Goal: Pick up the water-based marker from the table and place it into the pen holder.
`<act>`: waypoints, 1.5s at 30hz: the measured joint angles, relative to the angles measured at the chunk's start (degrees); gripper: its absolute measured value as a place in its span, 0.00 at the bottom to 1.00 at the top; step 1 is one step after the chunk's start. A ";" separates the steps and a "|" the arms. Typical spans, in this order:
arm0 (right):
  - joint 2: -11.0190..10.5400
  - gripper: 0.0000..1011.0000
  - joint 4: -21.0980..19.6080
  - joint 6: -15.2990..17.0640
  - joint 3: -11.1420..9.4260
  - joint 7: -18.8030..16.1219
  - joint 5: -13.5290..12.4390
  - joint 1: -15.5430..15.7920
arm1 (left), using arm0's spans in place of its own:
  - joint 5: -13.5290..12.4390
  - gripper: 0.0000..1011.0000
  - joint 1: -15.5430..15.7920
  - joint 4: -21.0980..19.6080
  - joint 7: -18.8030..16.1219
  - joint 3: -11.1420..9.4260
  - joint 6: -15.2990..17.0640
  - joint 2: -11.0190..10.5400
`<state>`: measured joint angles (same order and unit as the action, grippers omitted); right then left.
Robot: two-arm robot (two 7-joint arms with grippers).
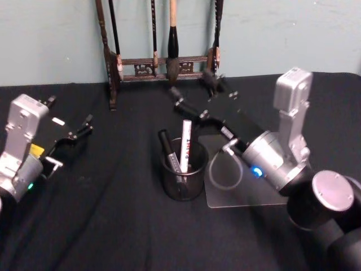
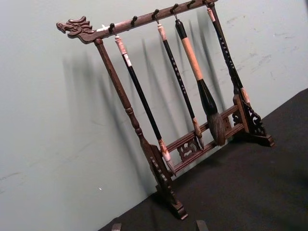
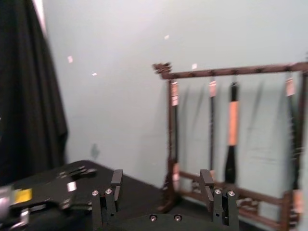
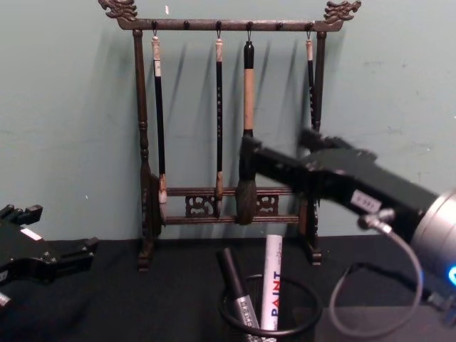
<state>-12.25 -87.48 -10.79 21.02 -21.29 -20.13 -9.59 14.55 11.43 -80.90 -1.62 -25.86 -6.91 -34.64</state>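
Note:
The pen holder [image 1: 183, 179] is a small round black mesh cup at the table's middle, and its rim [image 4: 267, 329] is also in the chest view. The water-based marker [image 1: 185, 145], white and printed PAINT [image 4: 271, 288], stands upright in it beside a dark grey marker [image 1: 168, 151]. My right gripper [image 1: 196, 95] hangs open and empty above and behind the holder, toward the brush rack; its two fingers [image 3: 115, 180] stand wide apart. It looms large in the chest view [image 4: 278, 149]. My left gripper [image 1: 70, 144] rests open at the far left, holding nothing.
A tall dark wooden brush rack [image 1: 158, 62] with hanging brushes stands at the table's back edge against the green wall [image 2: 183, 110]. A clear plastic sheet [image 1: 248, 195] lies flat right of the holder. Black cloth [image 1: 113, 226] covers the table.

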 joint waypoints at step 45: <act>-2.46 0.99 4.40 11.30 -8.89 15.69 16.24 3.43 | 0.00 0.99 0.00 0.00 0.00 0.00 0.00 0.00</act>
<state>-14.71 -83.07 0.51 12.13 -5.60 -3.89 -6.16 14.55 11.43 -80.90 -1.62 -25.86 -6.91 -34.65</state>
